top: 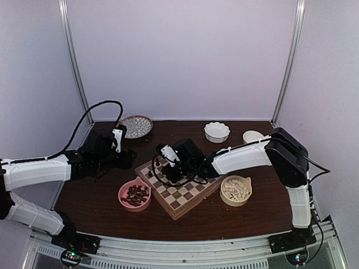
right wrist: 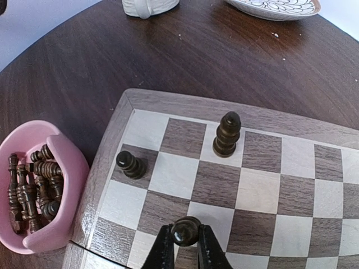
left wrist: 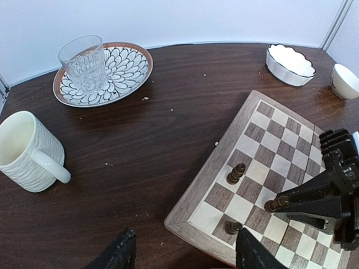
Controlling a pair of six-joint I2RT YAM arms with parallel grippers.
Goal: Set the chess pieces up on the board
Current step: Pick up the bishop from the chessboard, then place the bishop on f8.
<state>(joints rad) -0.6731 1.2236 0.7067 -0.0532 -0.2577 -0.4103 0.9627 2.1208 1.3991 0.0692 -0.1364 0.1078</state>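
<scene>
Right tool [right wrist: 185, 244] clenched on the head of a dark piece [right wrist: 185, 230], carried upright over the board [right wrist: 224, 103] near the corner closest to the pink bowl [right wrist: 70, 159]; we judge the top grip leaves the base free to seat flat on its square; whether the base touches the board we cannot tell; two dark pieces stand near that same corner, a tall one [right wrist: 226, 134] and a pawn [right wrist: 130, 165], both on edge squares and apart from the held piece; left tool [left wrist: 185, 252] released and empty, hovering off the board's corner over the table [left wrist: 168, 123], likely parked clear of the working arm; spare dark pieces [right wrist: 33, 185] lie in the pink bowl just beside the board, presumably for short reaches.
</scene>
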